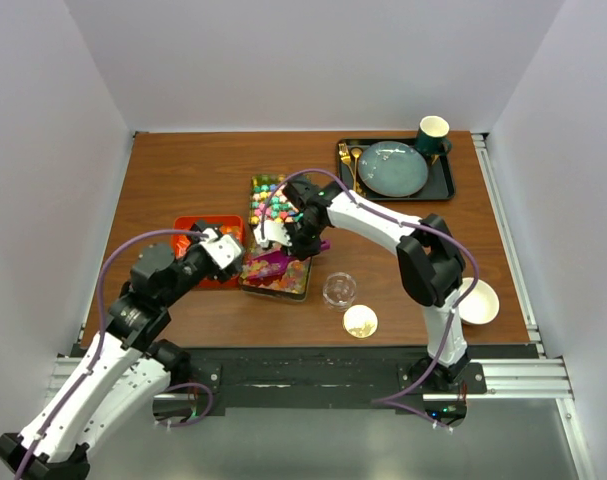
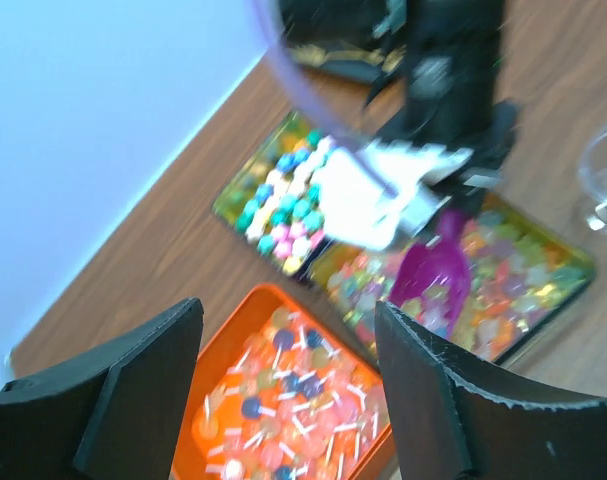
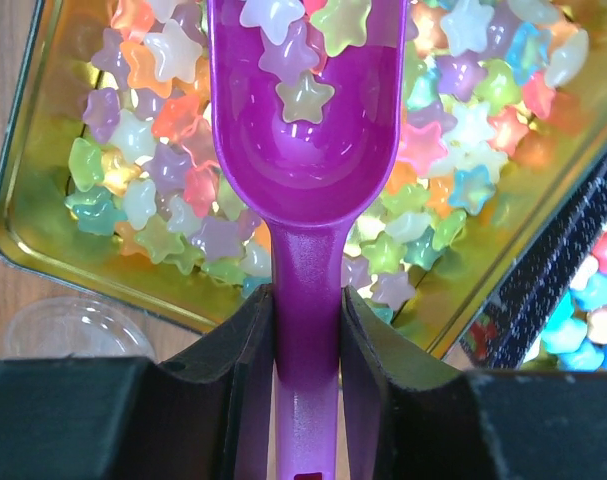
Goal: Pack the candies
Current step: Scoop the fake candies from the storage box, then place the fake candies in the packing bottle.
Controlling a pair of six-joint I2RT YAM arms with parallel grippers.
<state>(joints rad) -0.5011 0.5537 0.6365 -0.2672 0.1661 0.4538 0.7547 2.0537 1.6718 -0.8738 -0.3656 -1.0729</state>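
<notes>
Brown wooden tabletop (image 1: pixel 183 170) fills the overhead view, walled in white. The left pincer (image 1: pixel 233 250) hangs at the right edge of an orange tray (image 1: pixel 195 222). Just to its right, the right pincer (image 1: pixel 305 245) sits over a gold tray (image 1: pixel 273 292) that holds the candies (image 1: pixel 273 205). A purple scoop (image 1: pixel 273 264) reaches from the right pincer toward the left one, low over the near part of the gold tray. Nearer than the right pincer and off to its right stand a clear cup (image 1: pixel 339 290) and a gold disc (image 1: pixel 360 321). A white bowl (image 1: pixel 480 302) lies further right. Far beyond the right pincer, a black tray (image 1: pixel 448 185) carries a teal plate (image 1: pixel 393 168) and a green cup (image 1: pixel 433 130).

From the left wrist, the picture is blurred. The left pincer's fingers (image 2: pixel 133 400) stand well apart with nothing between them. Under them lies the orange tray, full of lollipops (image 2: pixel 283 390). Ahead lies the gold tray with the scoop in it and the right pincer above.

From the right wrist, the right pincer's fingers (image 3: pixel 243 370) are clamped on the scoop's handle. Its bowl, straight ahead, carries a few star-shaped candies, with many more pastel stars in the tray beneath. The clear cup is just left of the fingers, outside the tray.
</notes>
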